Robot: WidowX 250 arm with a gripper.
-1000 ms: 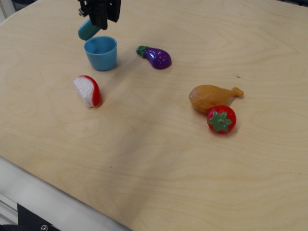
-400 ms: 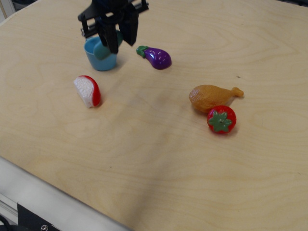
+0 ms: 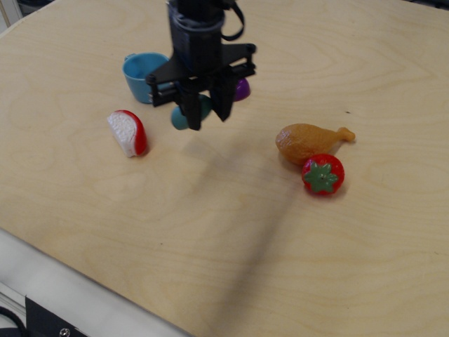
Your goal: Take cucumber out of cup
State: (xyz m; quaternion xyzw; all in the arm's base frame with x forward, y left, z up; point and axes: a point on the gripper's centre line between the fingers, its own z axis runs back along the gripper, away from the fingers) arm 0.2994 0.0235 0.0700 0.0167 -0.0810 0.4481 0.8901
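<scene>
The light-blue cup [image 3: 142,74] stands upright on the wooden table at the back left, partly hidden by my arm. My gripper [image 3: 205,112] hangs to the right and in front of the cup, above the table. Its black fingers [image 3: 191,114] are shut on the teal-green cucumber [image 3: 184,116], which shows between and behind them, outside the cup and to its front right.
A purple eggplant [image 3: 242,88] lies behind my gripper, mostly hidden. A red and white slice [image 3: 128,132] lies to the front left. A chicken drumstick [image 3: 309,140] and a red strawberry [image 3: 323,174] lie at the right. The table's front edge runs along the bottom left.
My gripper has carried the cucumber from above the cup rightward and toward the front, away from the cup. The cup stays in place.
</scene>
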